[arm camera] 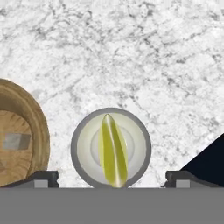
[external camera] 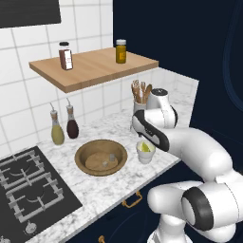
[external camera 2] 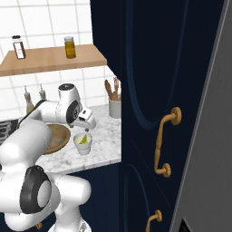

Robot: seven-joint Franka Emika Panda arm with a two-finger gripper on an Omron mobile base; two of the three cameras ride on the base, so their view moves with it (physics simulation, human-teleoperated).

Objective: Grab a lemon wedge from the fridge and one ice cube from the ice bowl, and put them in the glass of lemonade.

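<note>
Directly under my hand camera sits the glass of lemonade (arm camera: pixel 111 148), and I see the lemon wedge (arm camera: pixel 113 151) lying inside it, long and yellow-green across the liquid. My tool (arm camera: pixel 113 178) is spread wide, one dark fingertip on each side of the cup's rim, holding nothing. From the left base view the tool (external camera: pixel 142 138) hangs just above the glass (external camera: pixel 145 152) on the marble tabletop (external camera: pixel 99 190).

Just beside the glass is the ice bowl (external camera: pixel 101 157), brown and wooden, with two ice cubes (external camera: pixel 112 156) resting in it; the hand view catches the bowl's edge (arm camera: pixel 37 127) and a pale grey cube (arm camera: pixel 17 141).

I can make out two bottles (external camera: pixel 64 127) against the tiled wall, a pot of wooden utensils (external camera: pixel 140 97), a stove (external camera: pixel 28 187) at the left, and two jars (external camera: pixel 121 51) on the wooden shelf (external camera: pixel 92 68). One jar carries a white label, but I cannot read any writing on it.
</note>
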